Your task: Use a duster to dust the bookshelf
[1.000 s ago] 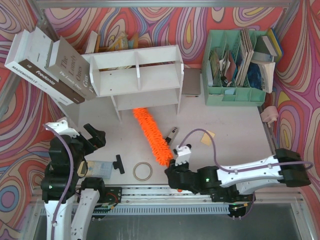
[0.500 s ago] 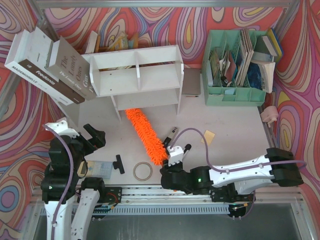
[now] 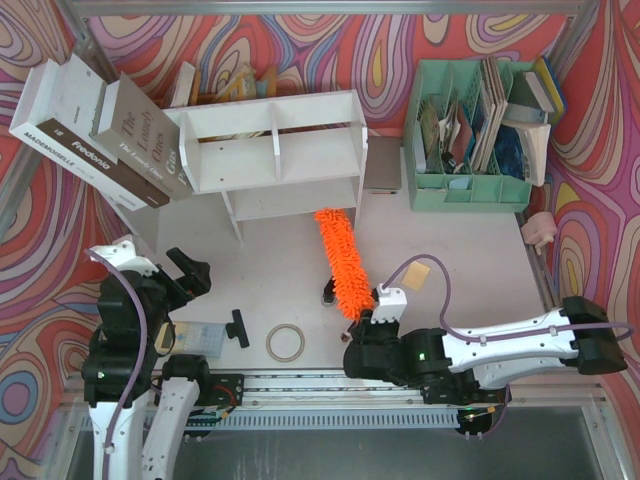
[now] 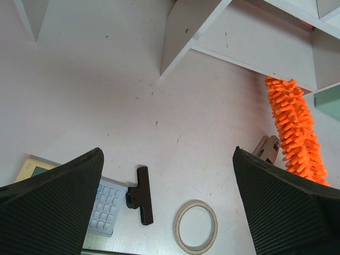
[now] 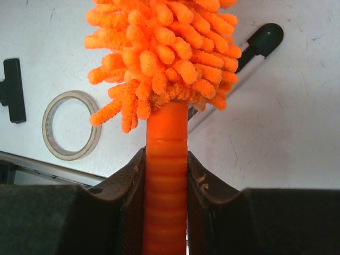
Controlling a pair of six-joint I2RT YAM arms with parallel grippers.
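One duster [image 3: 342,262], handle clamped in right pincer [image 5: 166,172], tip at bookshelf [image 3: 275,150]. One left pincer [image 3: 187,272], held wide apart, near left edge of bench [image 3: 470,240].

Far left corner of the table [image 3: 470,250]: a large white hardback book [image 3: 62,105] is leaning there, its spine showing "MADEMOISELLE" in dark letters and, on a dark strip, "fredonia" in white letters. Touching its right side, a grey-brown hardback book [image 3: 140,135] is showing "The Lonely" in pale lettering. The words after that are staying unclear.

bright, even overhead light, soft shadows; wrist views blur at the near edges.
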